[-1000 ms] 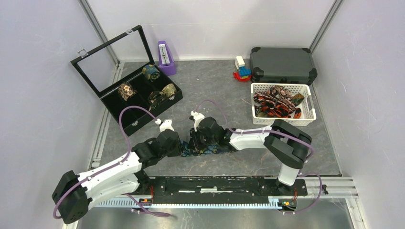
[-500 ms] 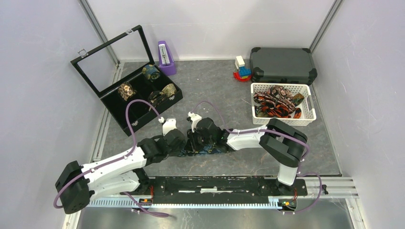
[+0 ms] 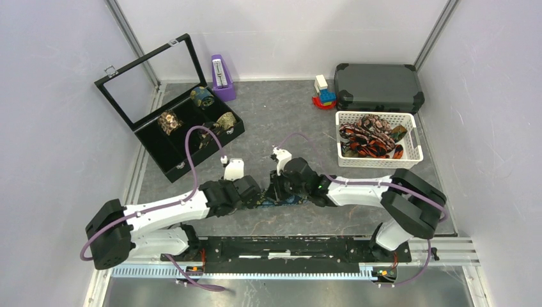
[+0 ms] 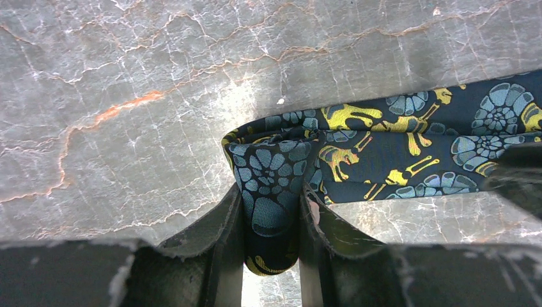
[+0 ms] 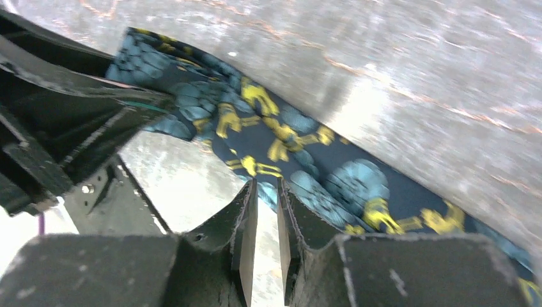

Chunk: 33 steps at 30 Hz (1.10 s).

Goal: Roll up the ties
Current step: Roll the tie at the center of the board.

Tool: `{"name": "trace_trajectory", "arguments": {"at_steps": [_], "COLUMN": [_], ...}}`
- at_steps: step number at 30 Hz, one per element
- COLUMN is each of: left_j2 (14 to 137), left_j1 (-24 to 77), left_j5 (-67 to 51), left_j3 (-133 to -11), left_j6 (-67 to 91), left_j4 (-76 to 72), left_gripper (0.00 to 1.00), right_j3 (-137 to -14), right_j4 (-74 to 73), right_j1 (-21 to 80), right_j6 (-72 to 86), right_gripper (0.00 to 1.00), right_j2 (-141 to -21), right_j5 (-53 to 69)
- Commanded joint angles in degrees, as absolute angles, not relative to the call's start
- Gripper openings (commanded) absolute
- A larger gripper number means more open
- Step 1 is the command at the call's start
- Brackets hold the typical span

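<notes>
A dark navy tie (image 3: 276, 201) with blue and gold paisley lies on the grey mat between my two grippers. My left gripper (image 4: 271, 193) is shut on the tie's (image 4: 390, 144) folded left end, and the fabric bulges between its fingers (image 4: 227, 214). My right gripper (image 5: 267, 187) sits over the near edge of the tie (image 5: 319, 160), its jaws a narrow slit apart with only table showing between them. In the top view the left gripper (image 3: 254, 192) and the right gripper (image 3: 277, 190) almost meet. More ties (image 3: 365, 137), red-orange and brown, fill the white basket.
A black display box (image 3: 167, 157) with its lid open stands at the back left, with rolled ties (image 3: 203, 97) in its compartments. The white basket (image 3: 378, 162) is at the right, a grey case (image 3: 378, 86) behind it. A purple object (image 3: 222, 77) and toy blocks (image 3: 324, 93) stand at the back.
The right gripper has shifted to the right along the tie. The left gripper has stayed in about the same place. The right gripper's jaws have eased slightly apart.
</notes>
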<state>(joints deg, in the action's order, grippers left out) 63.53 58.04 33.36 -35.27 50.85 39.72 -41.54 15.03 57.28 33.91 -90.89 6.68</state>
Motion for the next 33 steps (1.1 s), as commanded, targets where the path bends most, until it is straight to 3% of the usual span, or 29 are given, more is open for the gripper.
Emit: {"name": "trace_trajectory", "arguments": {"at_steps": [1, 13, 33], "left_j2": [67.1, 77.7, 101.0], "left_j1": [59.6, 62.7, 66.8], "left_j5": [39.1, 42.9, 44.1], "left_j3": [-39.0, -45.7, -59.5], "left_j6": [55.4, 58.1, 59.8], "left_j4": [46.2, 52.2, 57.5], "left_gripper": [0.04, 0.04, 0.04], "right_j3": [-37.4, -30.0, -24.5], "right_j4": [13.7, 12.2, 7.6], "right_j1": [54.2, 46.6, 42.1], "right_j6": [32.2, 30.5, 29.6], "right_gripper": [0.24, 0.24, 0.25], "right_j2": [-86.1, -77.9, -67.7], "right_j5": [3.6, 1.9, -1.9]}}
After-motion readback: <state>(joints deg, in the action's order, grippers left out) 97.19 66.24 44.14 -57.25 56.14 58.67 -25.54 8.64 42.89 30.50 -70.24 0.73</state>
